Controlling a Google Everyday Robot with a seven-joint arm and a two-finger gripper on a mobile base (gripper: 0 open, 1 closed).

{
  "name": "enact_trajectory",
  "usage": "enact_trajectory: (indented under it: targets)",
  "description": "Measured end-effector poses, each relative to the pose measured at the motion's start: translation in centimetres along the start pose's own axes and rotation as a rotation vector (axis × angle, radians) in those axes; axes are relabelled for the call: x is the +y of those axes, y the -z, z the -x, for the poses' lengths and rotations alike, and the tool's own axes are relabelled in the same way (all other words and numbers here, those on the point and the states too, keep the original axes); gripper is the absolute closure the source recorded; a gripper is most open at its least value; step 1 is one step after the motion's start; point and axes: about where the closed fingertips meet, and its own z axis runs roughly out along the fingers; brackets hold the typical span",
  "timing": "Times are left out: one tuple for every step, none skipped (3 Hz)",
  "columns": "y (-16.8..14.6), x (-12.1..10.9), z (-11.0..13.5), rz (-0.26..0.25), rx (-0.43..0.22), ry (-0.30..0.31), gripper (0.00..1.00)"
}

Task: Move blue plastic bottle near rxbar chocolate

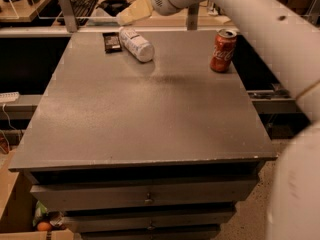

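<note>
bottle point(136, 44) lies beside bar point(111, 41), upper left of surface point(150, 119); pincer point(134, 11) hovers above, open or closed i cannot tell; best to lift straight away, avoiding a roll.

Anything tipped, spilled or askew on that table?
Only the blue plastic bottle: it lies on its side at the table's far left, angled, close beside the rxbar chocolate. No spill shows. The Coca-Cola can stands upright at far right. The gripper hangs above the bottle, apart from it.
</note>
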Motion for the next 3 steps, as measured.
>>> enact_trajectory:
  targets:
    - [8.6, 0.9, 1.2, -0.070, -0.138, 0.062, 0.00]
    - [15.8, -1.4, -2.3, -0.190, -0.128, 0.097, 0.00]
    - [17.5, -2.7, -3.5, -0.223, -0.117, 0.088, 0.00]
